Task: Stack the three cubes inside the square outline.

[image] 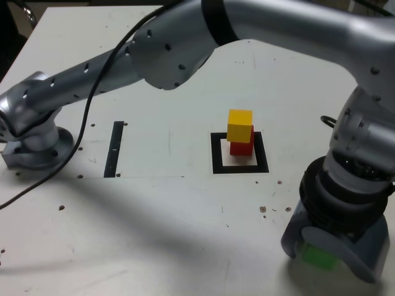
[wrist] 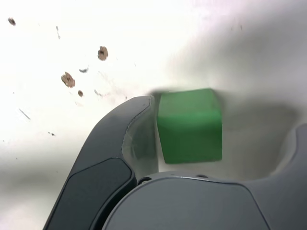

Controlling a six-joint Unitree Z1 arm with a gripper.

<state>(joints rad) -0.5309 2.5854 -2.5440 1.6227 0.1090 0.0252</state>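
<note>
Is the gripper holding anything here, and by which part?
Not yet held: the green cube sits between the gripper's open jaws, one finger beside its side face.

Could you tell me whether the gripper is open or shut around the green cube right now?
Open. In the wrist view the green cube sits between the gripper's jaws, against one, with a clear gap to the other, so it is not yet clamped.

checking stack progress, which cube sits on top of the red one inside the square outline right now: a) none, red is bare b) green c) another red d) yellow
d: in the exterior view the yellow cube rests on the red cube within the square outline, while the green cube lies on the table between the fingers.
</note>
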